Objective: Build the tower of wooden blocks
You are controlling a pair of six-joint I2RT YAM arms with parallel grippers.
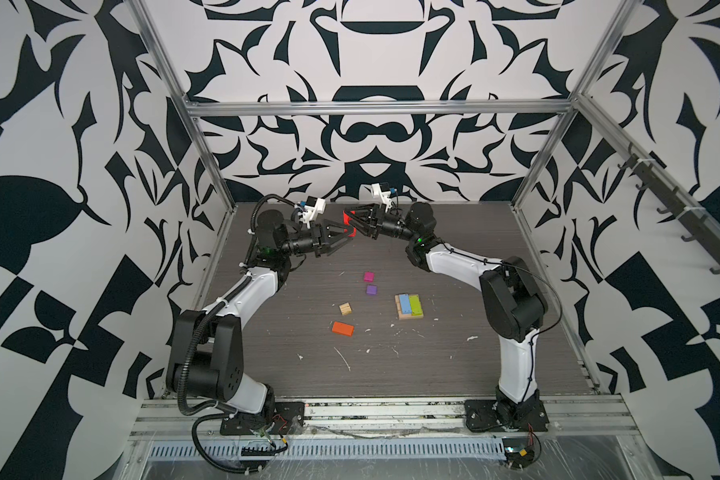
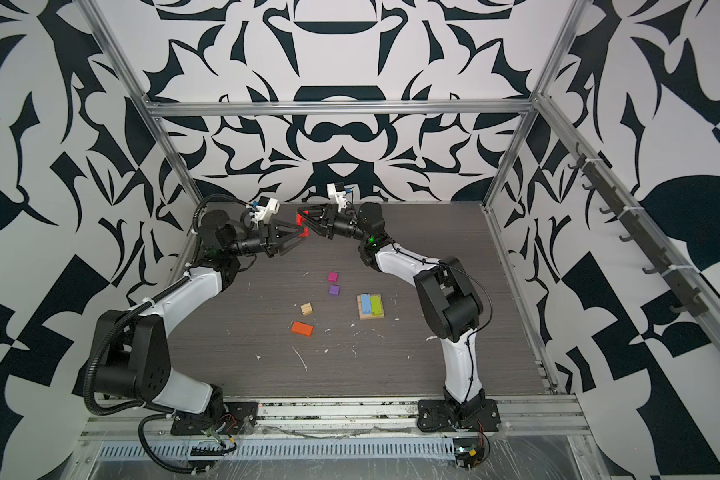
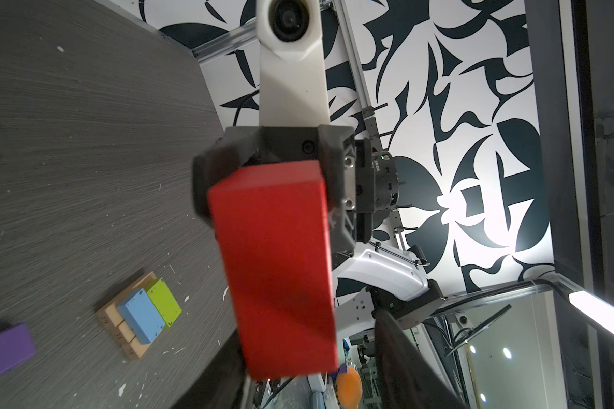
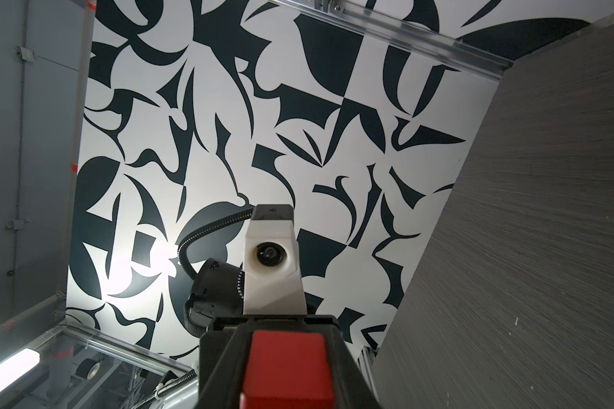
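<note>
Red block (image 3: 273, 262) sits clamped in my right gripper (image 1: 355, 225), left gripper (image 1: 342, 241) gaping around it; only blue (image 1: 404, 305) and lime (image 1: 415, 304) top the planks (image 1: 410, 316), centre-right. Orange (image 1: 342, 328), cube (image 1: 345, 308), magenta (image 1: 368, 276), purple (image 1: 371, 289) lie loose.

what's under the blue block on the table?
Flat tan planks, side by side; the blue block lies on them beside the lime block. Most of their top faces are covered.

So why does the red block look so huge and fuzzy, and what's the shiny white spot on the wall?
Left wrist view: the red wooden block sits right by the lens, so it looms, its near end soft; glare whitens the patterned wall. Right wrist view: similar wall glare.
</note>
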